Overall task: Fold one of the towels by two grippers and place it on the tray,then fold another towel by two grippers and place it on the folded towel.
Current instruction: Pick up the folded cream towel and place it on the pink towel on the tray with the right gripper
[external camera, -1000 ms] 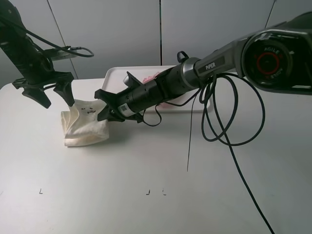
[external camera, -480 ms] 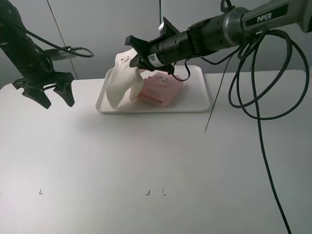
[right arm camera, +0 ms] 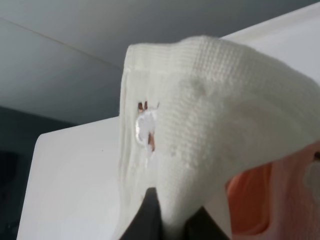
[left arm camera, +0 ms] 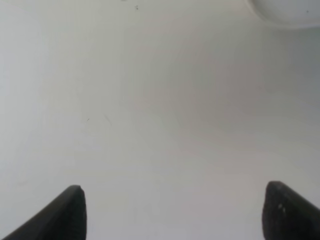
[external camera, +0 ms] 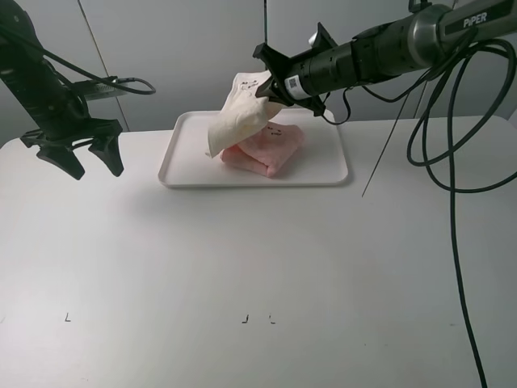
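A folded pink towel (external camera: pixel 266 148) lies on the white tray (external camera: pixel 184 168) at the back of the table. My right gripper (external camera: pixel 268 85) is shut on a folded cream towel (external camera: pixel 236 117) and holds it in the air above the pink towel, hanging down toward the tray's left half. In the right wrist view the cream towel (right arm camera: pixel 200 130) takes up the middle and right of the frame, with the pink towel (right arm camera: pixel 255 200) below it. My left gripper (external camera: pixel 81 158) is open and empty above the table's left side, away from the tray; its fingertips (left arm camera: pixel 65 210) show over bare table.
The right arm's black cables (external camera: pixel 440 153) hang over the table's right side. A corner of the tray (left arm camera: pixel 285 12) shows in the left wrist view. Small black marks (external camera: pixel 246 319) sit on the white table near the front.
My right gripper lifted the cream towel from the table's left side and carried it up and right, over the tray and the pink towel. The left gripper has not moved.
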